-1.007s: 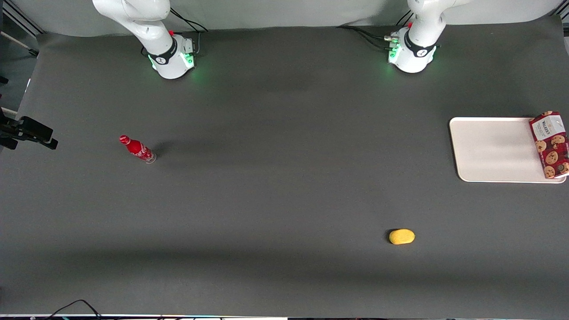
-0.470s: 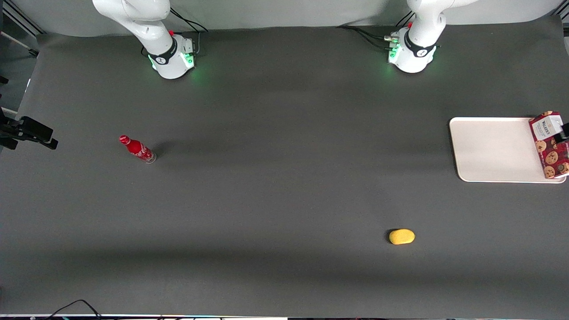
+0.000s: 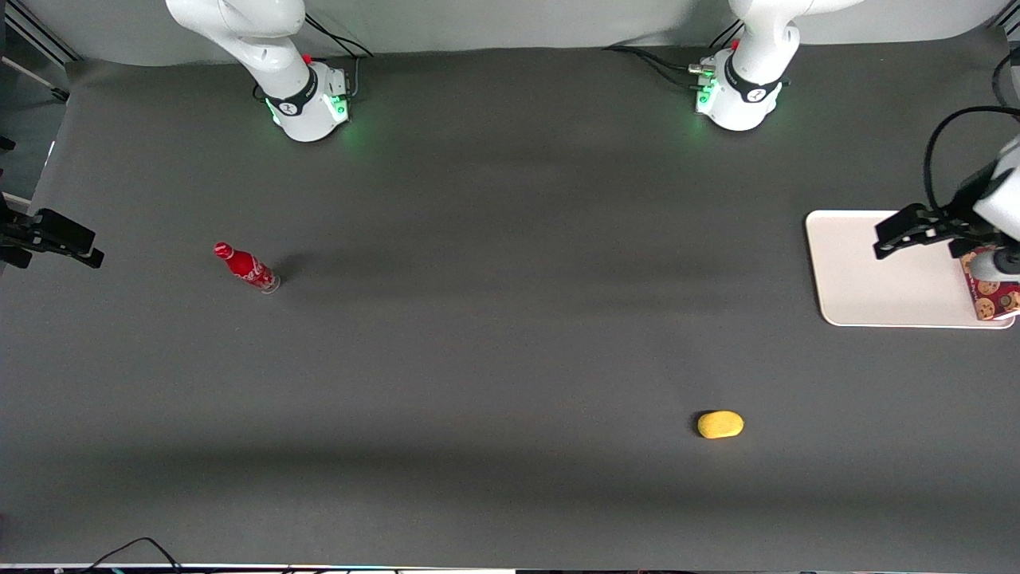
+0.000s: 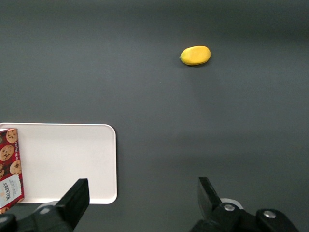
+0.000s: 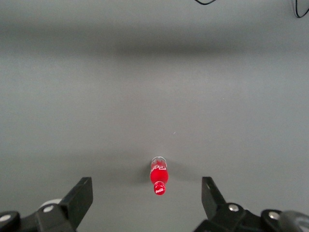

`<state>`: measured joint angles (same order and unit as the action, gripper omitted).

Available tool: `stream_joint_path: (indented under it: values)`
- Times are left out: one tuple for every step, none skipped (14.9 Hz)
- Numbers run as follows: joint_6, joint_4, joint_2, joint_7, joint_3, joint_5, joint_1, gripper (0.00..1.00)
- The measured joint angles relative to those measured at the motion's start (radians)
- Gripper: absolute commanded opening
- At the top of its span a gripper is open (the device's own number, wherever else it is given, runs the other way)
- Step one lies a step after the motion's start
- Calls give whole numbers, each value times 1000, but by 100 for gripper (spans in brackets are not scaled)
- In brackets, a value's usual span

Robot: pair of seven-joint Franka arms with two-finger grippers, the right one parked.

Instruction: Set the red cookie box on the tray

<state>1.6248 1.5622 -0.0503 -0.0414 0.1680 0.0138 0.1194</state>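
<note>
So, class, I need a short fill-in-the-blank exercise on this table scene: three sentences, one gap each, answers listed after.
1. The red cookie box lies on the ____, at its edge.
2. The gripper hangs above the tray with its fingers ____.
3. The oval object nearest the front camera is coloured ____.

Answers: tray; open; yellow

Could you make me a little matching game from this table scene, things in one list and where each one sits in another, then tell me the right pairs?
Things:
1. cookie box
2. red bottle
3. yellow lump
4. gripper

Places:
A. toward the parked arm's end of the table
B. open, above the tray
C. lying on the tray along one edge
D. on the bare table, nearer the front camera than the tray

Pairs: 1-C, 2-A, 3-D, 4-B
</note>
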Motion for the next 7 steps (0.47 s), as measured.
stream_joint_path:
  values:
    - [0, 0, 1, -10, 15, 7, -2, 100]
    - [0, 0, 3, -14, 22, 10, -4, 100]
    - [0, 0, 5, -15, 23, 11, -4, 100]
    - [-1, 0, 7, -16, 22, 11, -4, 100]
    - [-1, 0, 10, -16, 20, 12, -3, 100]
    - [-1, 0, 12, -16, 19, 12, -3, 100]
    - [-2, 0, 15, -16, 19, 12, -3, 100]
